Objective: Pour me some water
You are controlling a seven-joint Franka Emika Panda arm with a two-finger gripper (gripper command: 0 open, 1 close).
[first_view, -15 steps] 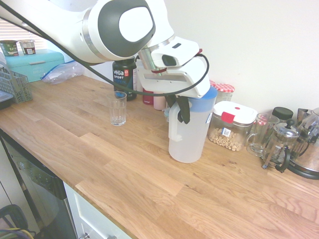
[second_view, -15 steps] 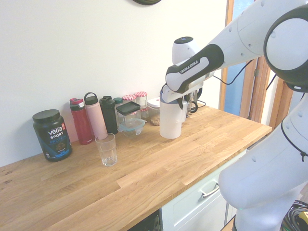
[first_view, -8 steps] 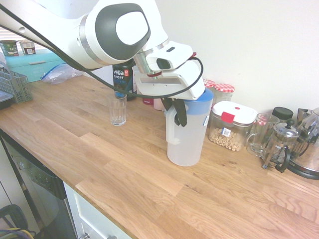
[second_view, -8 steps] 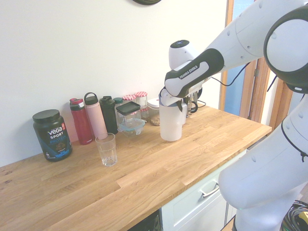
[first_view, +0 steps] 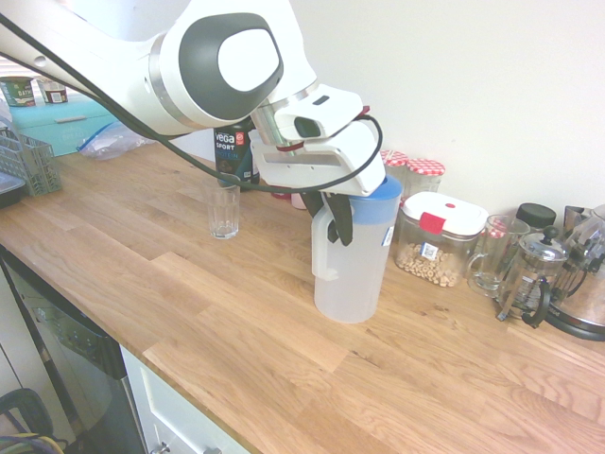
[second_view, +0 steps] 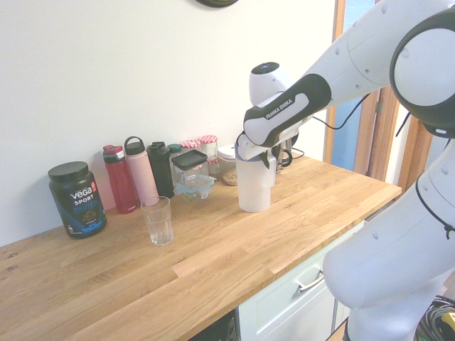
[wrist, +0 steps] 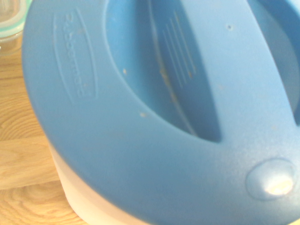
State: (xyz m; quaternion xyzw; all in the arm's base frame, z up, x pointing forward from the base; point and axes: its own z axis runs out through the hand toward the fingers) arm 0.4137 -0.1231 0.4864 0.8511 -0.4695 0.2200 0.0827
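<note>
The hand (first_view: 331, 233) is at the white handle (first_view: 324, 257) of the frosted jug (first_view: 352, 279); it is nearly closed. Below it, the jug stands upright on the counter (first_view: 255, 331), blue lid (first_view: 380, 191) on, any water inside too hazy to make out. An empty glass (first_view: 224, 210) stands apart from the hand.

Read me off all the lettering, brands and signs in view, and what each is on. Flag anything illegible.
"vega SPORT": black tub; smaller print below unclear.
"FRANKA EMIKA": robot arm.
Moulded lettering on the blue lid: too blurred to read surely.
Labels on the pitcher, cereal container and two small cups: too small to read.
</note>
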